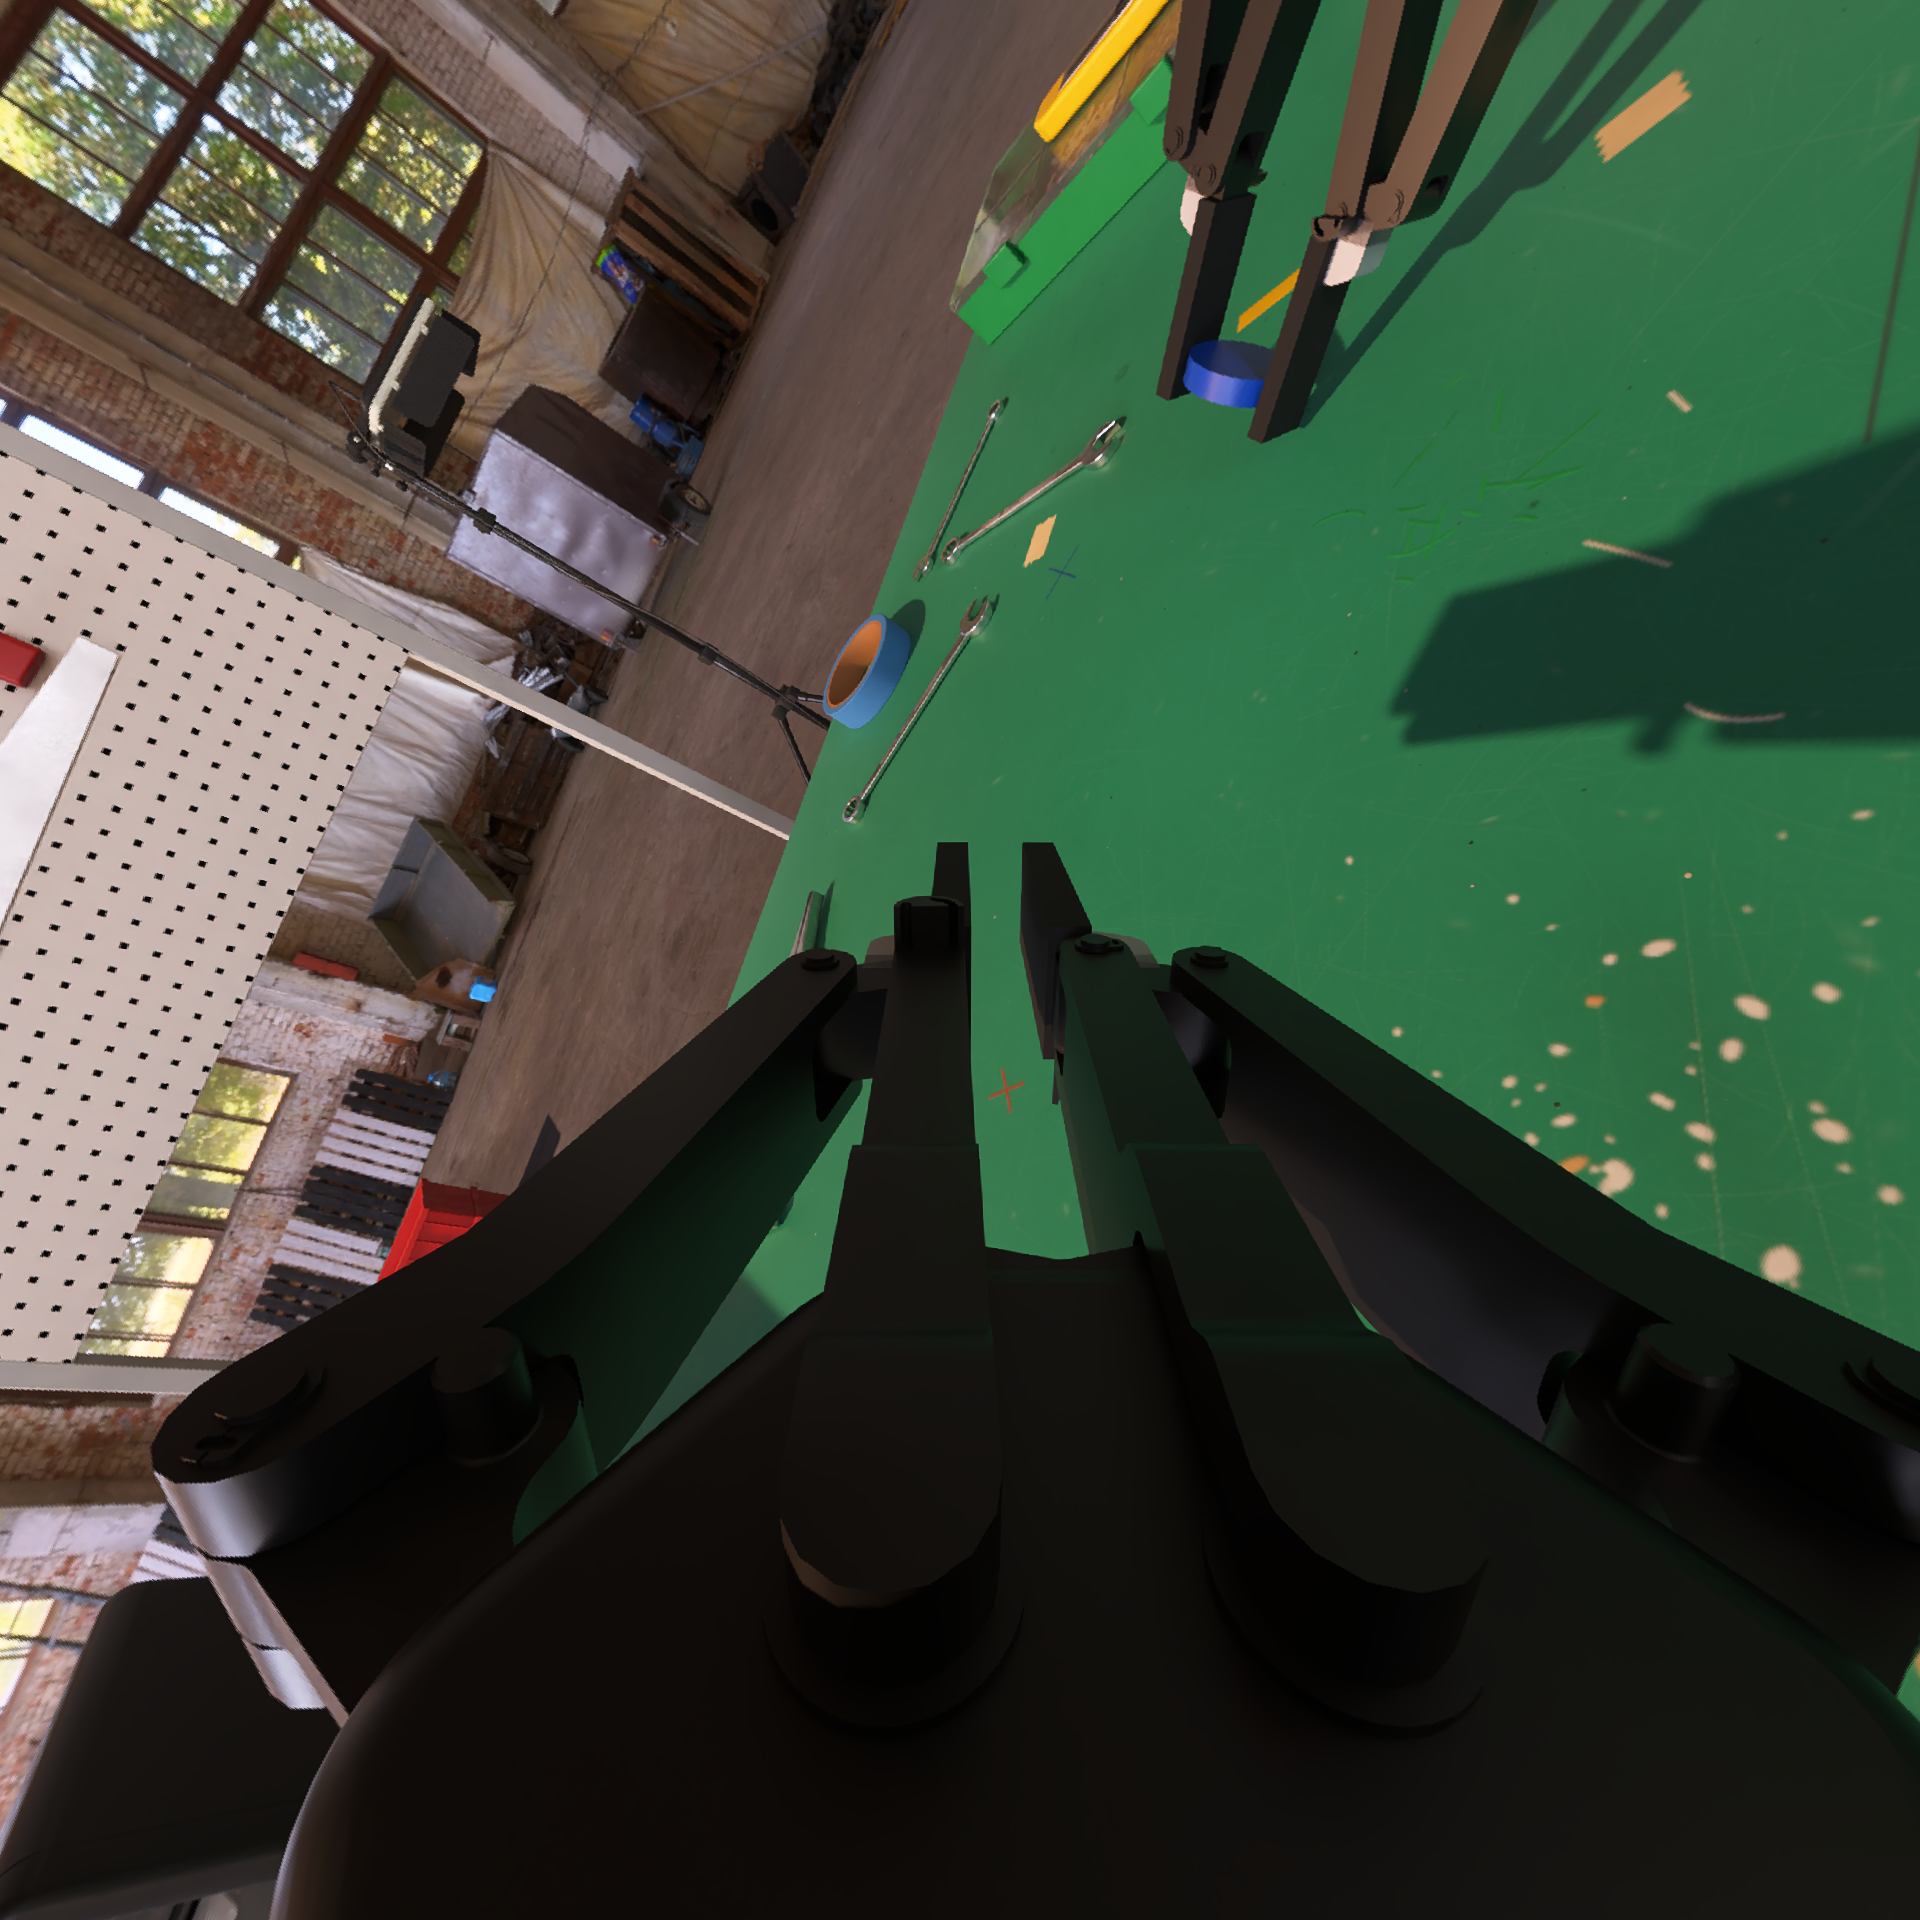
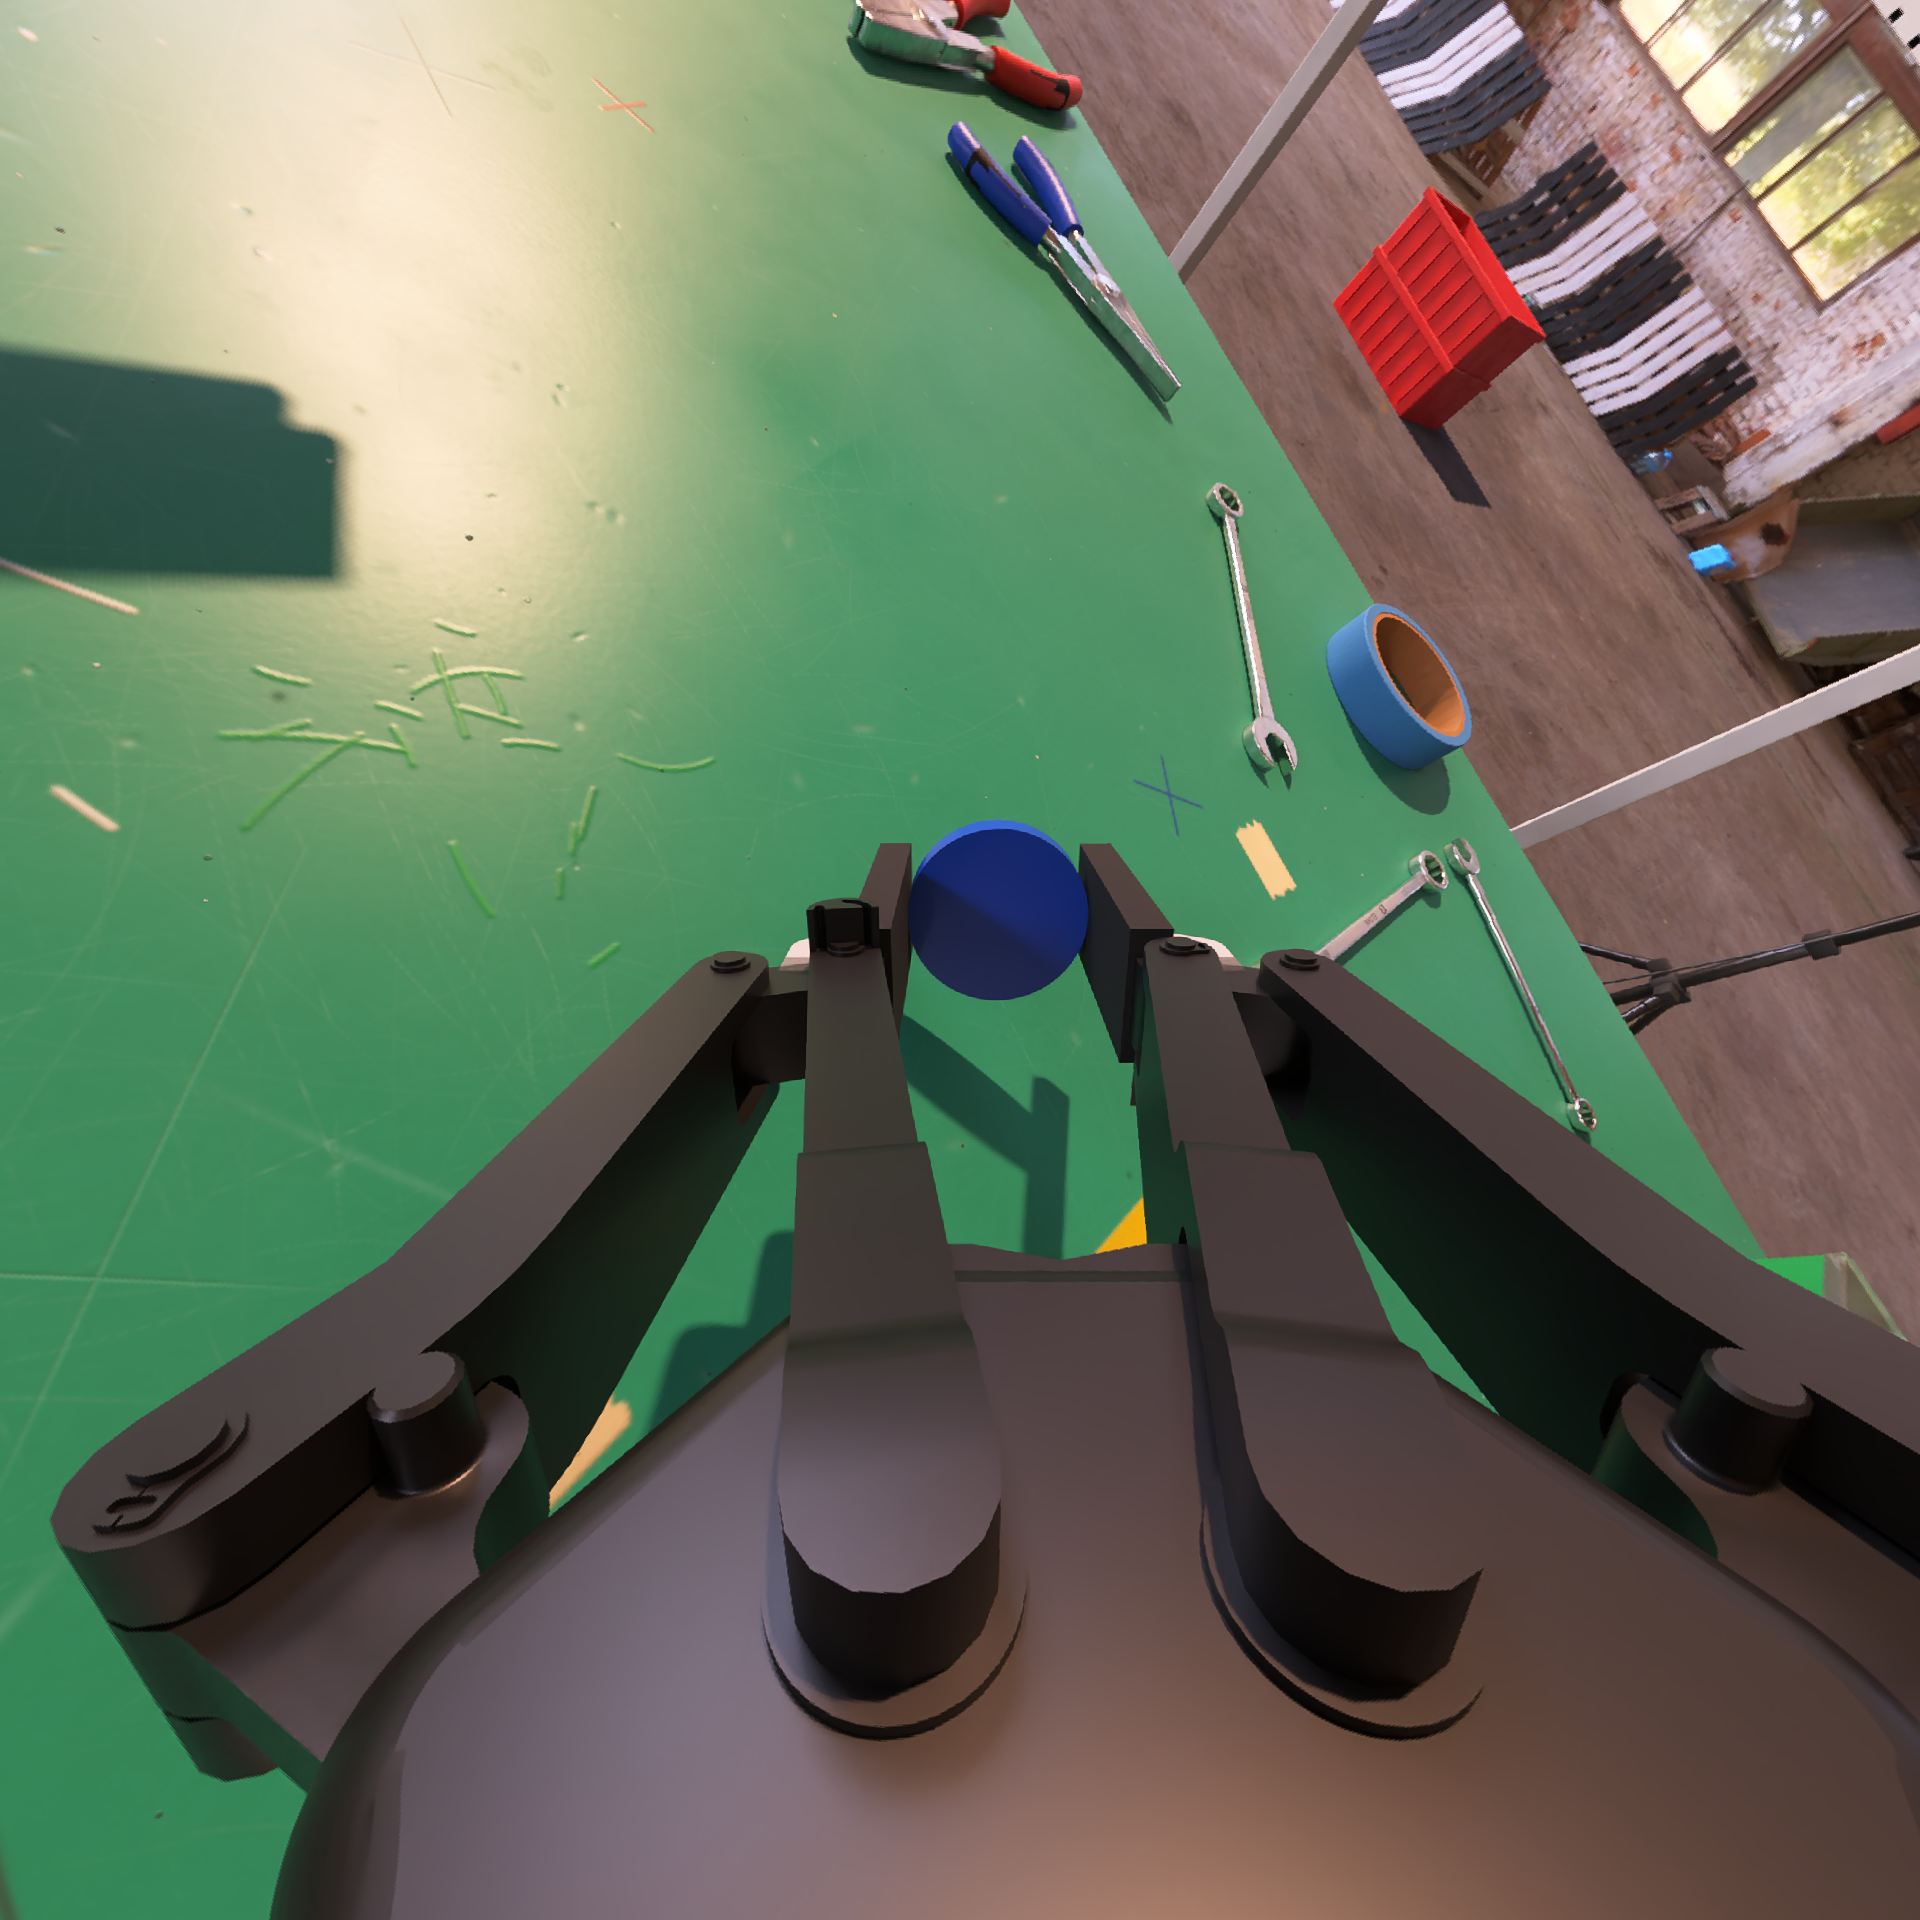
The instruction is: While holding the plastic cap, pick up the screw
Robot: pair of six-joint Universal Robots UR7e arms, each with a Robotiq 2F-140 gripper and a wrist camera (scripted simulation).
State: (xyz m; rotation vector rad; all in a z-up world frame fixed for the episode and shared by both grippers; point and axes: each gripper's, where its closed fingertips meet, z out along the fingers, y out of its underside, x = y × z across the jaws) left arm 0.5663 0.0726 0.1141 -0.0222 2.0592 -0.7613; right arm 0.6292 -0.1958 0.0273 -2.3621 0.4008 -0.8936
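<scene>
My right gripper (image 2: 995,862) is shut on the round blue plastic cap (image 2: 997,909), held by its sides just above the green table (image 2: 623,468). In the left wrist view the right gripper (image 1: 1231,410) stands upright at the top with the cap (image 1: 1224,374) between its fingertips. My left gripper (image 1: 995,862) hangs low over the table near its edge. Its jaws stand a narrow gap apart with nothing between them. The grey metal tip of the blue-handled pliers lies just left of the left fingers at the table edge, partly hidden by the linkage.
Three wrenches (image 1: 1023,499) (image 1: 920,707) (image 1: 961,488) and a blue tape roll (image 1: 868,670) lie along the table edge between the grippers. A green block with a yellow piece (image 1: 1070,208) sits beyond. Blue-handled pliers (image 2: 1049,234) and red-handled pliers (image 2: 977,47) lie farther along. The floor drops off past the edge.
</scene>
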